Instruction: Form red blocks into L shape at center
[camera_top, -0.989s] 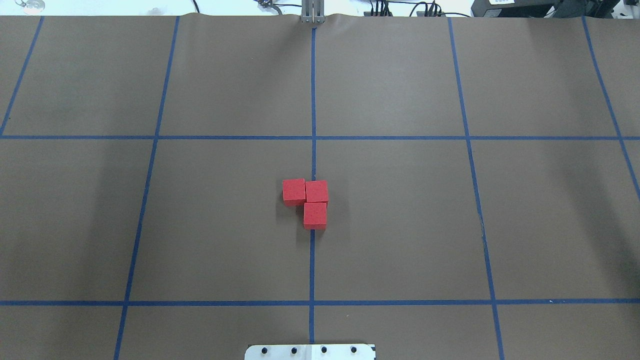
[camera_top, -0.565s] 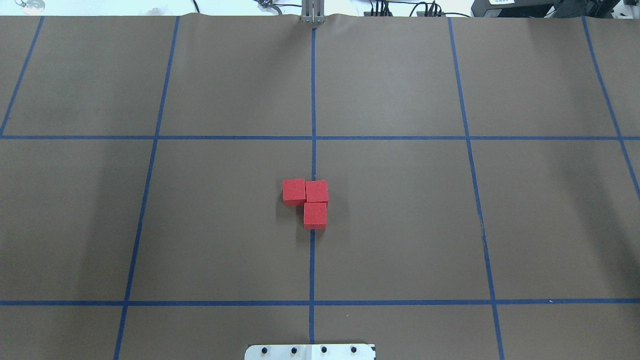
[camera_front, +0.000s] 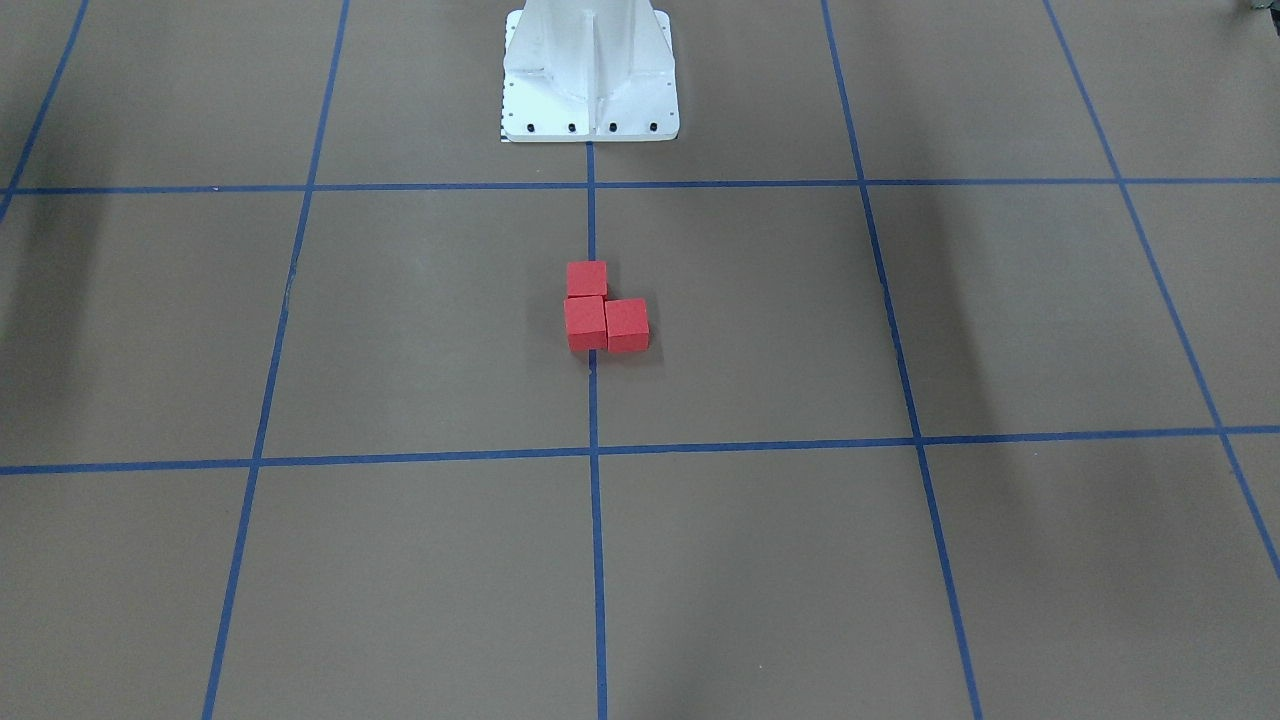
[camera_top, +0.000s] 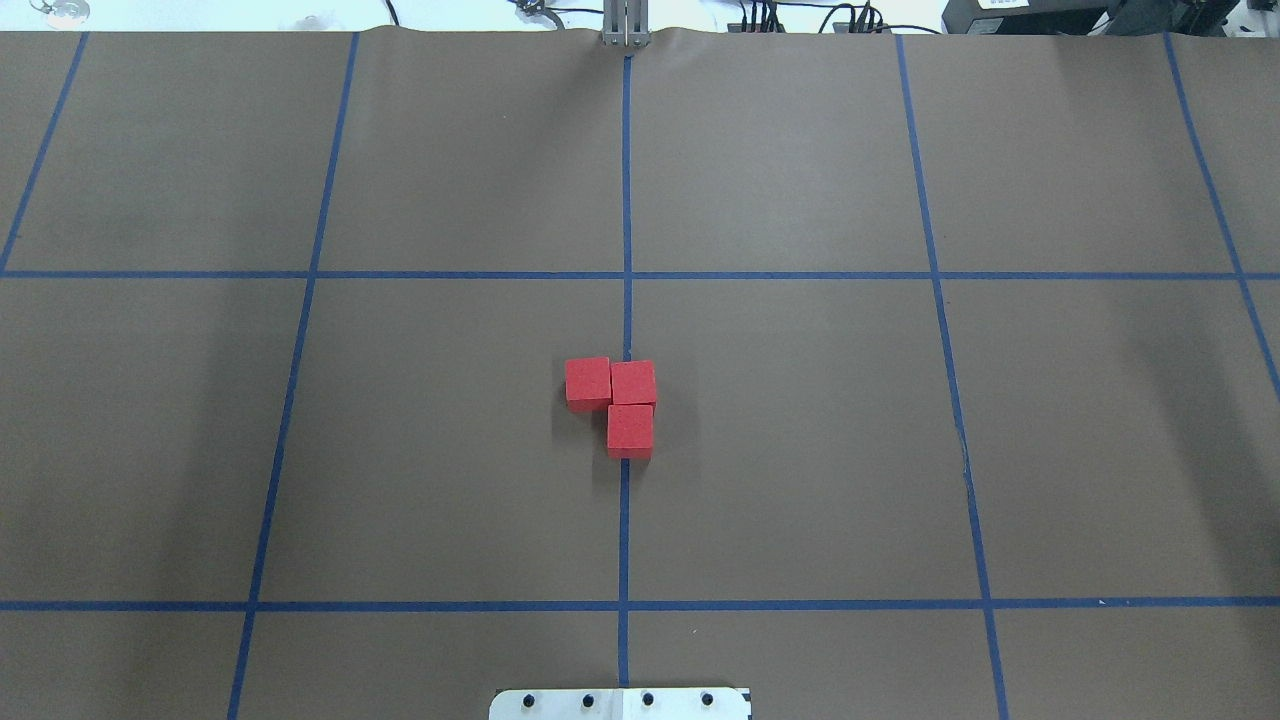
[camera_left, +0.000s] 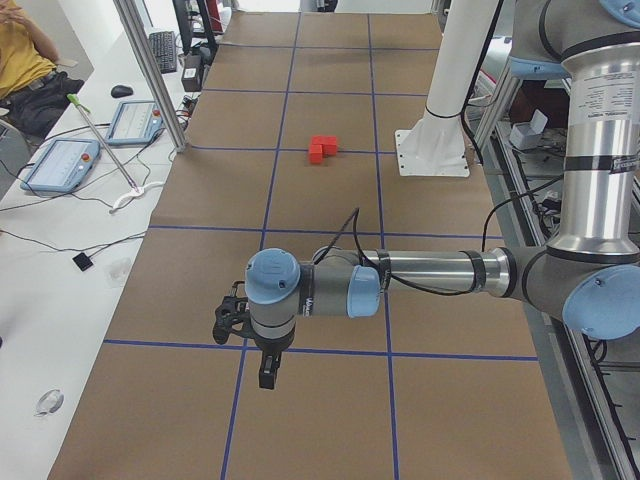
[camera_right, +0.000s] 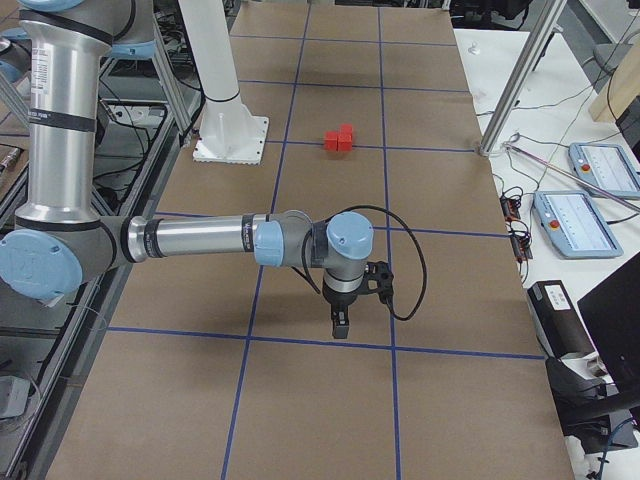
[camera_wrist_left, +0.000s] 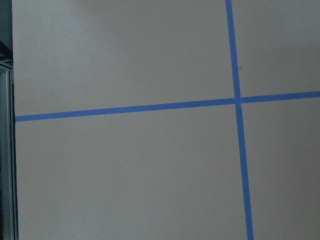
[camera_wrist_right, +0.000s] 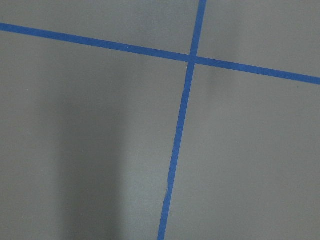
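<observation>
Brown matte desk (camera_top: 800, 450) with blue tape grid (camera_top: 300, 275). Left arm (camera_left: 430, 272) and right arm (camera_right: 190, 240) each stretch high over opposite desk ends, well apart from the middle. Left gripper (camera_left: 268, 372) and right gripper (camera_right: 340, 325) point down; can't tell if either is open or closed. 3 small bright-red matte cubes (camera_top: 633, 384) sit touching in an L at the centre (camera_top: 680, 330), on the middle blue tape line (camera_top: 624, 520).
</observation>
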